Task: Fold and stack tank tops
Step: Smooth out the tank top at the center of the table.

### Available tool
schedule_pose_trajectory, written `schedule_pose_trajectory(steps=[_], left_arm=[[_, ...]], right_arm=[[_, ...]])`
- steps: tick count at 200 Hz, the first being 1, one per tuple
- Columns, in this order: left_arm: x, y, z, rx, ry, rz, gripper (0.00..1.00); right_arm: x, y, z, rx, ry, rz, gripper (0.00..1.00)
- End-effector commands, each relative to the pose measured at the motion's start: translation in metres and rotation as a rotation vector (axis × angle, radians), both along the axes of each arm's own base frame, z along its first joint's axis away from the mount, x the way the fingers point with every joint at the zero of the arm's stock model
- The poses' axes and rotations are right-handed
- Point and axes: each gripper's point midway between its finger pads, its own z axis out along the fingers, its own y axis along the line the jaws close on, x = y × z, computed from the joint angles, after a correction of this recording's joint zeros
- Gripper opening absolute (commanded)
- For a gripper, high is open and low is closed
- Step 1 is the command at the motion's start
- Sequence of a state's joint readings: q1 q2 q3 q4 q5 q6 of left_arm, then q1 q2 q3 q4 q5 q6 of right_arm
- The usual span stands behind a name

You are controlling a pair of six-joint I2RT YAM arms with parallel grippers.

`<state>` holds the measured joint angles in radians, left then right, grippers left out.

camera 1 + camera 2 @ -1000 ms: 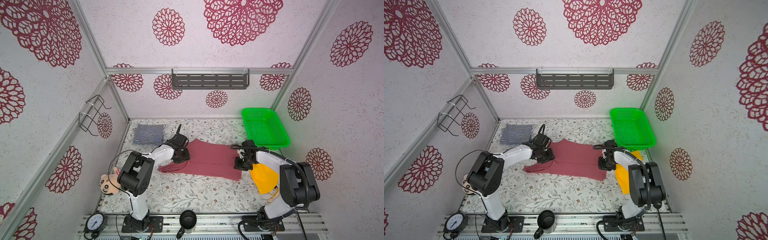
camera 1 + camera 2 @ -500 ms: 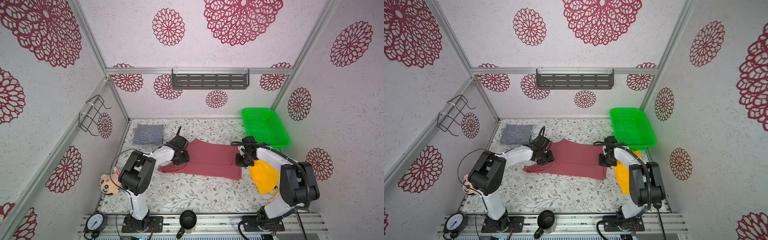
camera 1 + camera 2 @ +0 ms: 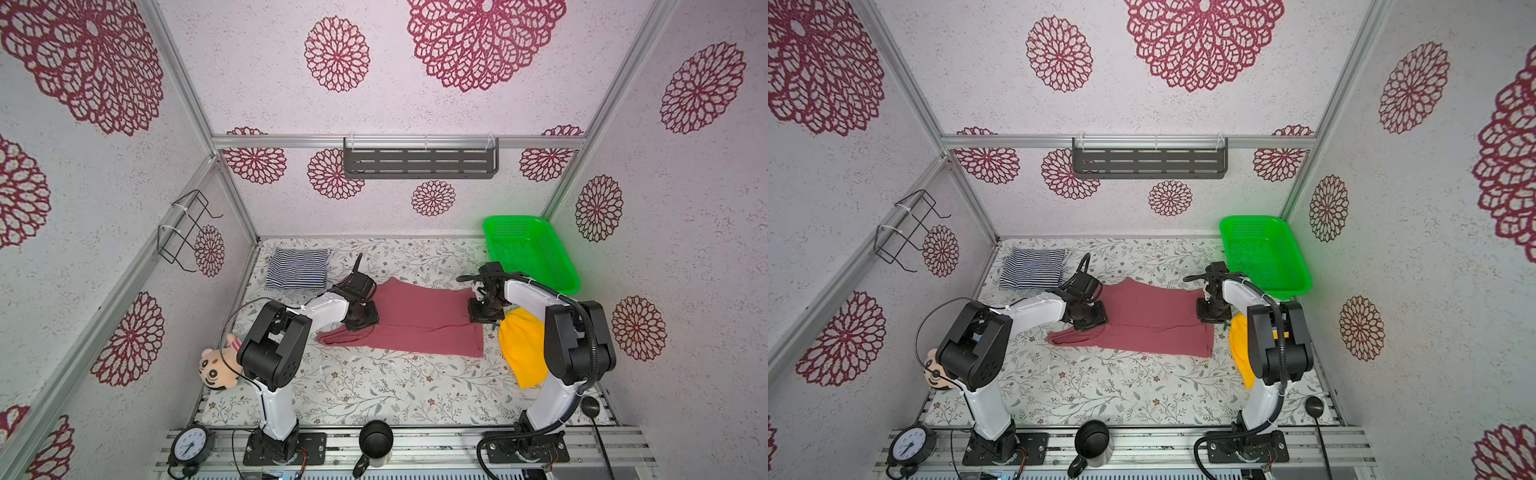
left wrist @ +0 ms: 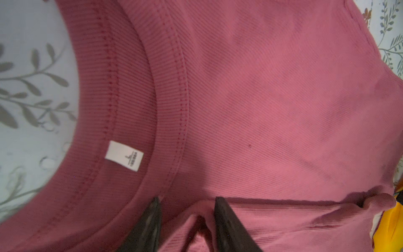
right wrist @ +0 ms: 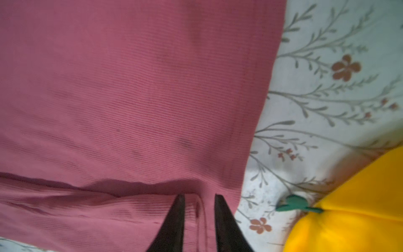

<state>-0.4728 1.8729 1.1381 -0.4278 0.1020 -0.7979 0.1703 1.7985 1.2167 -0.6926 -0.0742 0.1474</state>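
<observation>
Maroon cloth fills the middle of the floral table (image 3: 374, 386) in both top views. The maroon tank top (image 3: 424, 324) lies stretched across it, with a fold line along its length. The left gripper (image 3: 365, 320) is down on its neckline end and the right gripper (image 3: 482, 313) on its hem end. At the far left corner the striped tank top (image 3: 297, 269) sits folded in a neat rectangle, apart from the maroon one. A yellow cloth (image 3: 521, 353) lies just beside the hem, partly under the right arm, and the green basket (image 3: 513, 219) stands behind it.

In a top view the same layout shows: maroon tank top (image 3: 1154, 322), striped tank top (image 3: 1032, 269), left gripper (image 3: 1090, 318), right gripper (image 3: 1210, 313).

Over to the left wrist view. The left gripper (image 4: 187, 199) has its dark fingers (image 4: 150, 222) parted, and a low ridge of the maroon tank top (image 4: 261, 98) rises in the gap, with nothing clamped. The ribbed neckline (image 4: 130, 87) curves past, with a white label (image 4: 124, 157) on it.

Right wrist view now, a little blurred. The right gripper (image 5: 199, 197) has its fingers (image 5: 174, 222) standing apart over the folded edge near the hem. Cloth lies loose between them and is not pinched. The yellow cloth (image 5: 359, 207) sits close by, with a small green piece (image 5: 294, 203) at its edge.
</observation>
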Motion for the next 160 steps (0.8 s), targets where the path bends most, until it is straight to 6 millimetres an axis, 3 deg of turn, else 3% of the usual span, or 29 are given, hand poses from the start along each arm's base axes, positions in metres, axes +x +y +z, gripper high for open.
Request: schedule_pose_trajectory(steps=[1,24,52,74,110,119,160], left_arm=[[0.004,0.001,-0.004,0.001,-0.007,0.013,0.44],[0.006,0.000,-0.002,-0.005,-0.014,0.016,0.44],[0.006,0.000,-0.002,-0.011,-0.013,0.021,0.44],[0.004,0.000,-0.004,-0.013,-0.008,0.021,0.44],[0.008,-0.001,-0.002,-0.013,-0.018,0.017,0.44],[0.009,-0.002,0.000,-0.015,-0.026,0.017,0.37],[0.012,-0.002,0.004,-0.013,-0.033,0.014,0.33]], right_arm=[[0.003,-0.009,0.032,-0.031,-0.057,0.001,0.39],[-0.022,0.003,0.044,0.031,-0.059,-0.020,0.43],[-0.065,0.058,0.038,0.183,-0.038,0.020,0.41],[-0.077,0.082,0.022,0.255,-0.019,0.005,0.31],[-0.090,0.071,-0.015,0.199,0.048,-0.044,0.24],[-0.095,0.064,-0.020,0.174,0.061,-0.055,0.24],[-0.110,0.030,-0.026,0.109,0.068,-0.125,0.23]])
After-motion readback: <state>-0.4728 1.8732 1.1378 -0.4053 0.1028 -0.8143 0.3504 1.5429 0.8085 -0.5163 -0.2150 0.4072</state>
